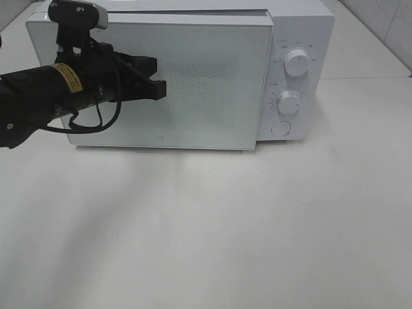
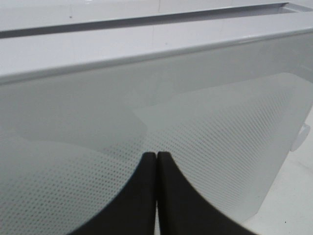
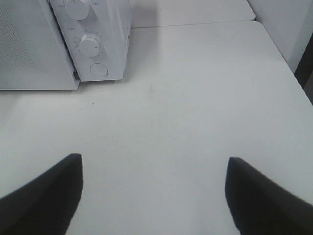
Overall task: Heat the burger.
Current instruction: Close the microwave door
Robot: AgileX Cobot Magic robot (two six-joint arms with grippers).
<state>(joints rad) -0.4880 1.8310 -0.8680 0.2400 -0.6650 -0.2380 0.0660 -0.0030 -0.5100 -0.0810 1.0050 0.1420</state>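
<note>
Exterior high view shows us the white table (image 1: 257,244) spreading wide beneath the left jaws. On it stands the white microwave (image 1: 302,32), whose broad dotted door (image 1: 212,84) fills the space straight ahead of the left gripper (image 1: 162,90). We see that gripper's black fingers (image 2: 142,196) pressed together with nothing between them, tips aimed at the door's speckled window; whether they touch it we cannot tell. The right gripper (image 3: 154,157) hangs over bare table with its jaws well apart and empty, and the microwave's control panel (image 1: 308,84) lies ahead of them, well clear. On that panel we make out the upper dial (image 1: 297,63), the lower dial (image 1: 289,102) under it, and a round button (image 1: 281,128) lowest. The burger shows in none of our views, so we cannot tell where it sits.
</note>
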